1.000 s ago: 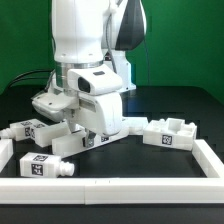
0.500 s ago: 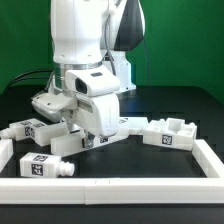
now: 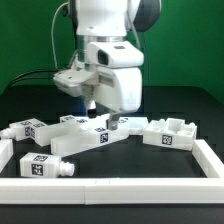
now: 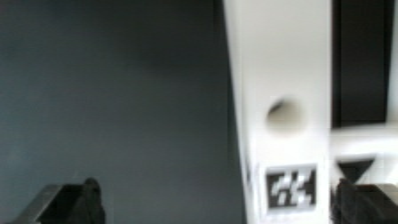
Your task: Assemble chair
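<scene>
Panda arm (image 3: 108,45) hangs over a black surface (image 3: 185,108) strewn with loose white chair parts (image 3: 62,143), its jaws spread wide and gripping nothing, just above a long tagged panel (image 3: 84,134) lying near the middle of the surface. The blurred wrist view shows the panel (image 4: 281,90) with a round hole (image 4: 285,116) and a tag (image 4: 294,186), the two dark fingertips (image 4: 71,203) set wide apart, one to each side. A slotted block (image 3: 170,132) rests toward the edge at the exterior view's right. A short piece (image 3: 24,128) and a tagged bar (image 3: 46,166) lie by the opposite edge, the bar near the corner closest to the camera. A white rail (image 3: 130,186) borders the surface.
</scene>
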